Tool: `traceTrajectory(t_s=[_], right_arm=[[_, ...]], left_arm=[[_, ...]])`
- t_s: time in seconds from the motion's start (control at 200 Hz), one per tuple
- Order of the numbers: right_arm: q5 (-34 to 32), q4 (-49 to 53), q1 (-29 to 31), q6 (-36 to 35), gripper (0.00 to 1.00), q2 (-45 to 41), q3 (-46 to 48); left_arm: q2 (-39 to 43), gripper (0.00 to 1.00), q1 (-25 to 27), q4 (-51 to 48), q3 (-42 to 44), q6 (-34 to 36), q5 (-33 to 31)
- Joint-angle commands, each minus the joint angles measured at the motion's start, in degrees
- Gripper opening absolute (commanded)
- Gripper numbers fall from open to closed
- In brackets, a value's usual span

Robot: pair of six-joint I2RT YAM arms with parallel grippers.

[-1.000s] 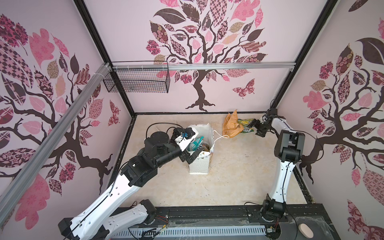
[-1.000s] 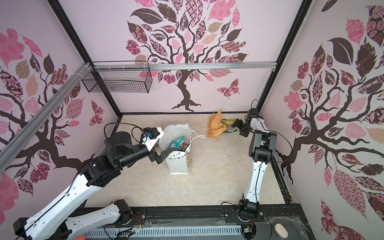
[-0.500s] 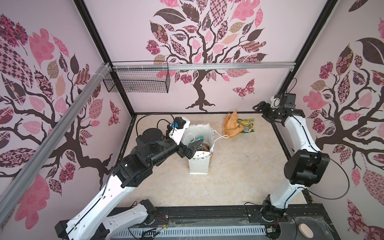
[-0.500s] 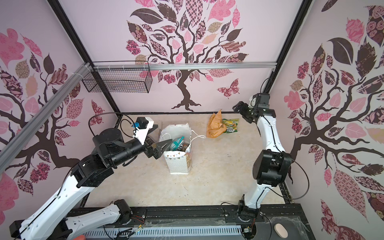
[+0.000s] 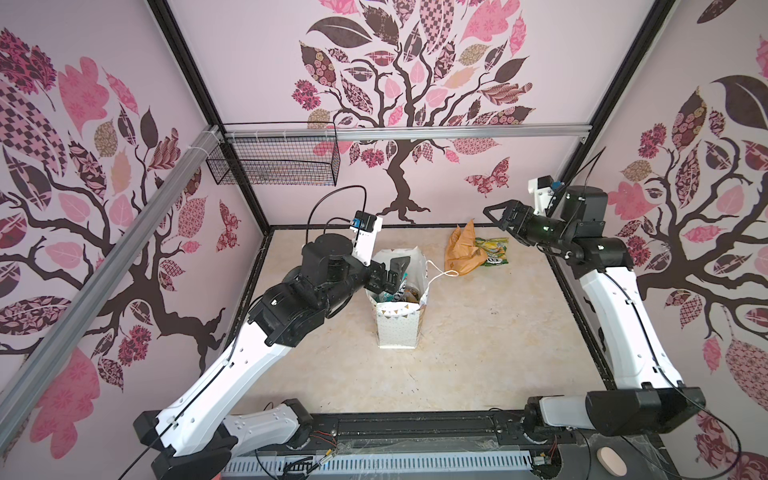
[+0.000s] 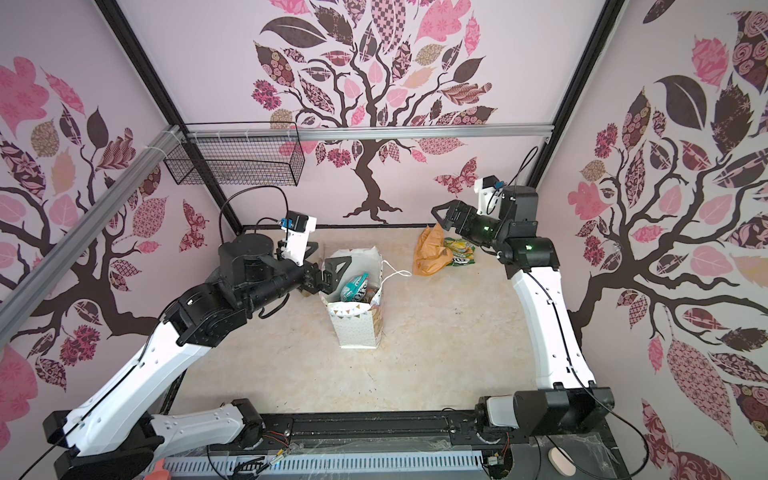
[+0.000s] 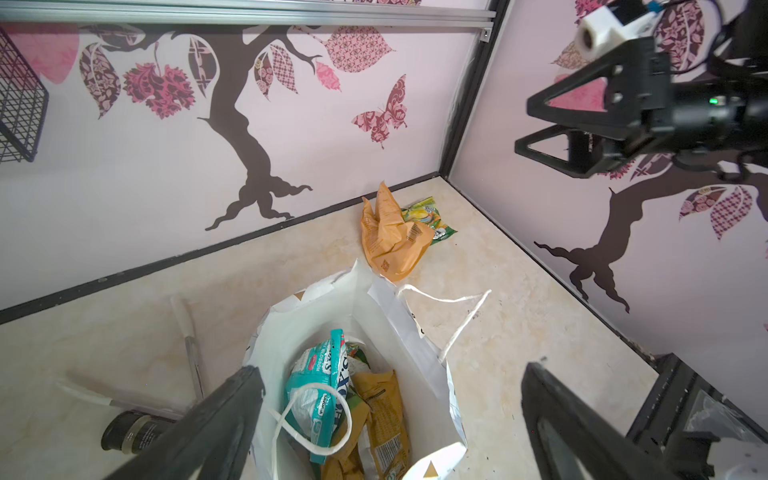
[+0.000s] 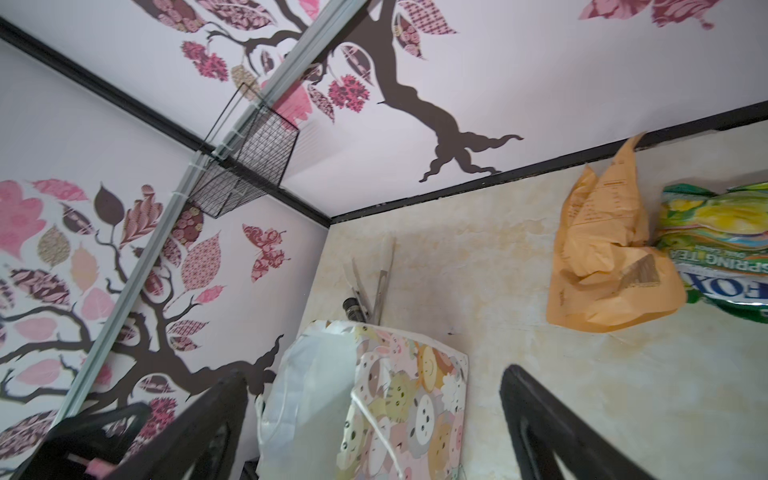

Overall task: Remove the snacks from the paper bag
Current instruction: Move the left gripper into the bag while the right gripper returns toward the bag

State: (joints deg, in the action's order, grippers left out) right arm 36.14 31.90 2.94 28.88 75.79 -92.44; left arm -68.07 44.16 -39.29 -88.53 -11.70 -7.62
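Centrally, tall white dotted paper gift bag [image 5: 397, 322] upright on beige tabletop [image 5: 478, 340]. Top views show one teal crinkly packet [image 6: 353, 286] inside; left wrist view adds one mustard-yellow packet [image 7: 384, 415]. Outside, touching: one orange packet [image 5: 459, 251], one green-and-yellow packet [image 5: 494, 251]. Left gripper [image 6: 328, 276] gapes at bag mouth; right gripper [image 5: 494, 217] gapes, raised, empty.

your paper bag [image 5: 397, 328] [image 6: 357, 328] [image 7: 415, 345] [image 8: 407, 399] stands upright near the middle of the floor [image 5: 478, 332], mouth open. it is white with tiny dots and a bunting-flag band, and one side panel shows cartoon animals. one white cord handle [image 5: 442, 274] [image 7: 457, 316] droops outside toward 3 o'clock. inside, you have a teal packet [image 7: 320, 382] [image 6: 353, 286] on end, a mustard-yellow packet [image 7: 382, 415] leaning beside it and a sliver of green wrapper [image 7: 358, 352] behind. at 1 o'clock from the bag, apart from it, a crumpled orange packet [image 5: 461, 249] [image 6: 428, 253] [image 7: 388, 237] [image 8: 598, 257] lies on the floor. it overlaps a green-and-yellow packet [image 5: 494, 251] [image 6: 461, 251] [image 7: 428, 216] [image 8: 719, 241] at its 3 o'clock edge.
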Motion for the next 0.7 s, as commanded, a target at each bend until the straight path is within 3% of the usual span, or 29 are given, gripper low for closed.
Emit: traceTrajectory(t_s=[0.0, 0.185, 0.415, 0.69], right_arm=[[4.1, 0.8, 2.7, 1.2, 0.99, -4.1, -0.2], [7.9, 2.0, 9.0, 0.6, 1.00, -7.3, -0.3], [6.5, 7.8, 17.5, -2.8, 1.00, -8.0, -2.4], [2.8, 11.4, 21.2, -5.0, 1.00, -10.2, -1.5]], left_arm=[[-3.0, 0.99, -0.6, -3.9, -5.0, -3.1, -1.9], [-9.8, 0.98, -1.7, -6.6, -11.1, -6.0, -0.8], [-18.9, 0.95, -3.4, -12.3, -19.2, -9.1, -1.2], [-29.1, 0.82, -4.0, -21.7, -27.7, -12.0, -1.2]])
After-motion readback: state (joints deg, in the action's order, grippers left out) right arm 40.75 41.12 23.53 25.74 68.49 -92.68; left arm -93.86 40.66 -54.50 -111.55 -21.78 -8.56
